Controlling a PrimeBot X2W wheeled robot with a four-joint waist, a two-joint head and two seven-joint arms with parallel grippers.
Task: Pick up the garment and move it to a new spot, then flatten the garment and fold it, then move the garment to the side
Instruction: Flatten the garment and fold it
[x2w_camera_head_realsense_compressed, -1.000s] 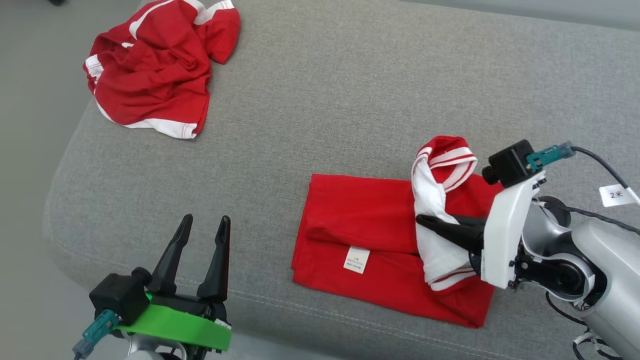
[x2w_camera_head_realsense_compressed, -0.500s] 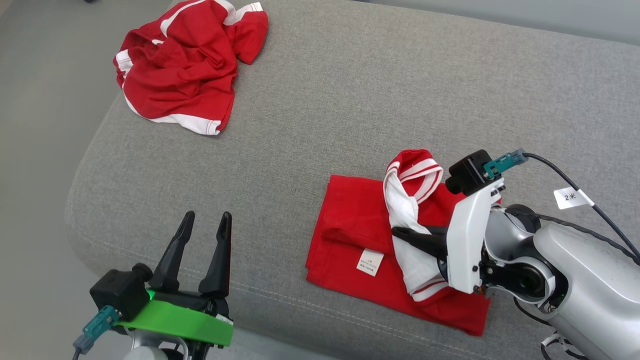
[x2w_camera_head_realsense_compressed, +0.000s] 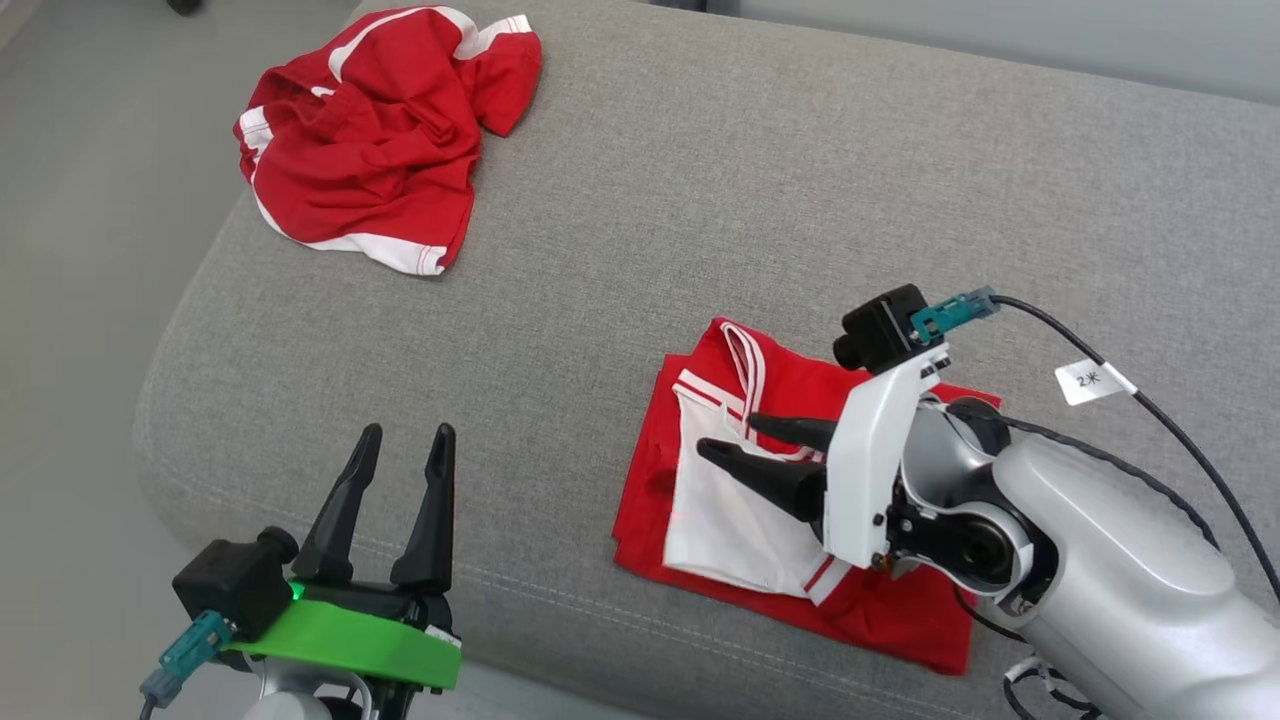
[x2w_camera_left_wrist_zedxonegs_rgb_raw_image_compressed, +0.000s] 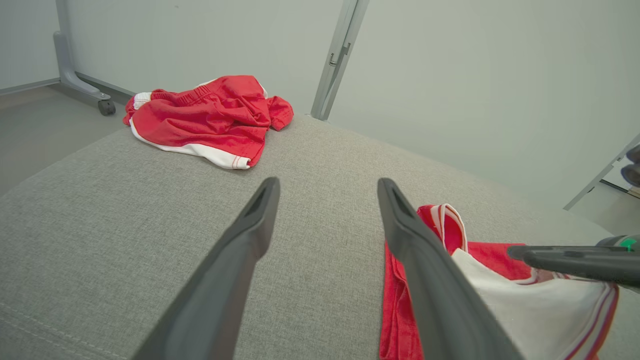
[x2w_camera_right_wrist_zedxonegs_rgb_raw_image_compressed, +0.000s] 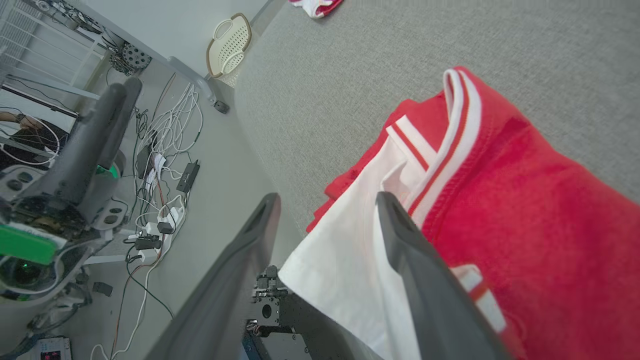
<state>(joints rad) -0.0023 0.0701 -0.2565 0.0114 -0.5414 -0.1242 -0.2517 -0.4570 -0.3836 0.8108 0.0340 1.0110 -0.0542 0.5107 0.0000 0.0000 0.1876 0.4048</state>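
The garment (x2w_camera_head_realsense_compressed: 900, 622) is a red piece with white trim, folded flat near the front edge of the grey cushion (x2w_camera_head_realsense_compressed: 700, 200); a white panel (x2w_camera_head_realsense_compressed: 720, 520) lies spread over it. My right gripper (x2w_camera_head_realsense_compressed: 730, 434) hovers open just over that panel, fingers pointing left, nothing clamped between them. In the right wrist view the right gripper (x2w_camera_right_wrist_zedxonegs_rgb_raw_image_compressed: 328, 197) stands open, one finger lying over the white cloth of the garment (x2w_camera_right_wrist_zedxonegs_rgb_raw_image_compressed: 525, 190). My left gripper (x2w_camera_head_realsense_compressed: 408, 435) stands open at the lower left, off the garment (x2w_camera_left_wrist_zedxonegs_rgb_raw_image_compressed: 525, 310), with bare cushion between the fingers of the left gripper (x2w_camera_left_wrist_zedxonegs_rgb_raw_image_compressed: 328, 185).
A second red and white garment (x2w_camera_head_realsense_compressed: 370, 140) lies crumpled at the cushion's far left corner, also in the left wrist view (x2w_camera_left_wrist_zedxonegs_rgb_raw_image_compressed: 200, 112). The cushion's front edge runs just below the folded garment. Cables (x2w_camera_right_wrist_zedxonegs_rgb_raw_image_compressed: 165, 165) and a pale basket (x2w_camera_right_wrist_zedxonegs_rgb_raw_image_compressed: 227, 45) sit on the floor.
My right gripper has opened and let go of the white-trimmed part, which now lies spread on the red cloth. The right arm moved left. The head camera shifted.
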